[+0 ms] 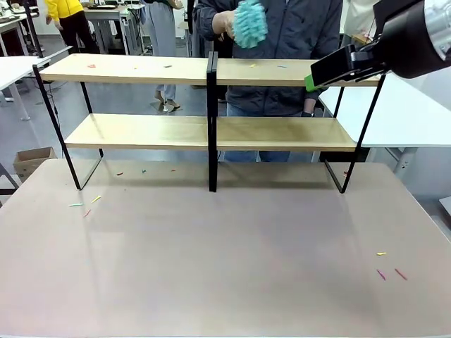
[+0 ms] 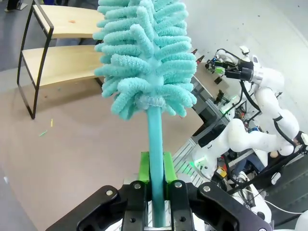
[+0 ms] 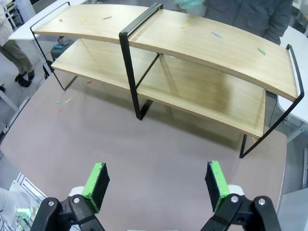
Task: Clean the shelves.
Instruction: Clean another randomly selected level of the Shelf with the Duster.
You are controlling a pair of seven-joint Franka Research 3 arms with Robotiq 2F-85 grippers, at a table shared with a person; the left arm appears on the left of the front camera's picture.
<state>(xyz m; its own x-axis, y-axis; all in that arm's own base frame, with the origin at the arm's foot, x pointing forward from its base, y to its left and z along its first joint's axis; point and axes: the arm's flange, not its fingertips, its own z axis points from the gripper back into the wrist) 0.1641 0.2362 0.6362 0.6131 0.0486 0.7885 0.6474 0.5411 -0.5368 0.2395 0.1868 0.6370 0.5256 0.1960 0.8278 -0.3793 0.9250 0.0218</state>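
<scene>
Front view, shelves: the shelves [image 1: 141, 69] stand across the far part of the worktop [image 1: 225, 267], their long boards running left to right. Small coloured scraps [image 1: 91, 65] lie on the top board.
Front view, right claw: the right claw [image 1: 313, 79] comes in from the right at top-board height. It overlaps the board's right end in the picture, and I cannot tell whether they touch.
Front view, person: a hand [image 1: 227, 24] behind the shelves holds a fluffy teal brush [image 1: 250, 22] above the top board, near the central upright.
Left wrist view, left claw: the left claw [image 2: 154, 175] is clamped on the thin handle of a duster [image 2: 144, 57], whose head stands straight up out of the fingers.
Left wrist view, direction: the shelves lie ahead towards the picture's upper left, well apart, with one end frame turned to the claw and bare worktop between.
Right wrist view, right claw: the jaws stand wide apart with nothing between them.
Right wrist view, direction: the shelves lie straight ahead, with their boards crosswise to the fingers.
Judgement: the right arm looks nearer but is empty. The left arm carries the tool, so it likely has to reach in and sweep along the board's length.
</scene>
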